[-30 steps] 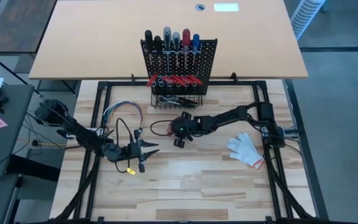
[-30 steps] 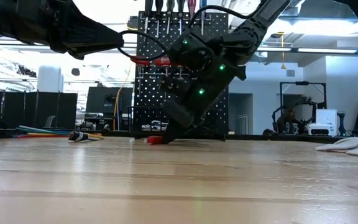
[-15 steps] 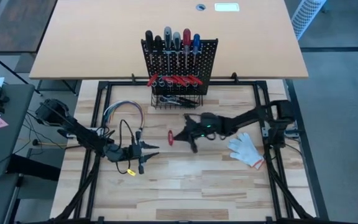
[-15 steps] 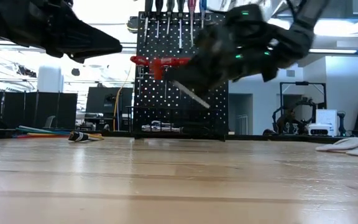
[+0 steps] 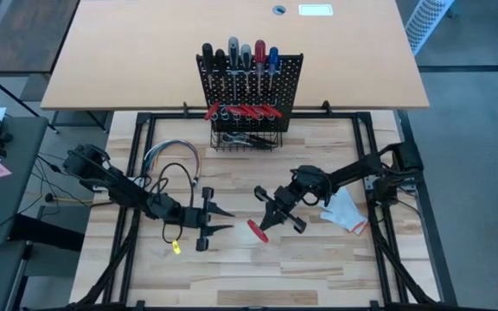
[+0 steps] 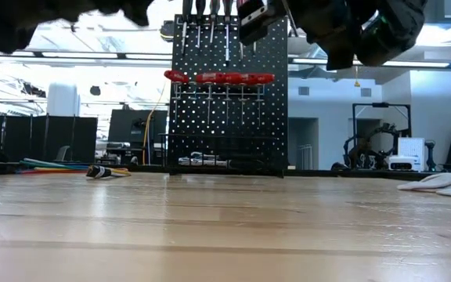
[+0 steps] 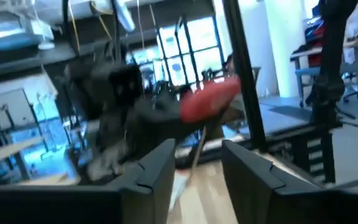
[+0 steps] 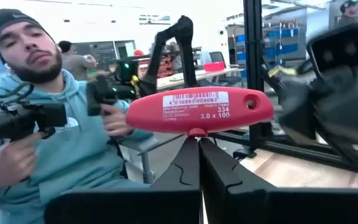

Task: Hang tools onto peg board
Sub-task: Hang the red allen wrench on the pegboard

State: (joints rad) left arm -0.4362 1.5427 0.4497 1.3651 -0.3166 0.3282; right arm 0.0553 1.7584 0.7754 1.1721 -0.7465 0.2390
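Observation:
The black peg board (image 5: 251,86) stands at the table's far side with screwdrivers in its top rings, a row of red T-handle tools (image 5: 242,111) hanging on it and a wire basket (image 5: 245,138) at its base. My right gripper (image 5: 269,216) is shut on a red T-handle tool (image 5: 258,229) above the table's middle. The handle shows large in the right wrist view (image 8: 197,111). My left gripper (image 5: 214,218) is open and empty just to the left, pointing at the tool. The red handle also shows in the left wrist view (image 7: 210,102). My right gripper pinches the tool between its two fingers right at the middle of the red handle's underside (image 8: 196,132), where the shaft joins it. The handle lies crosswise beyond the fingertips. The fingers come from the table's right, slanting toward the near edge. The tool is lifted clear.
A bundle of multicoloured wires (image 5: 171,155) lies at the far left. A white glove (image 5: 342,207) lies right of my right gripper. A yellow tag (image 5: 175,249) lies near my left gripper. A person (image 8: 48,137) sits beyond the table.
My right gripper has taken the red T-handle tool off the table near the basket, lifted it clear and carried it up and toward the near edge, turning so that the handle points near-left. My left gripper has moved up and a little toward the near edge.

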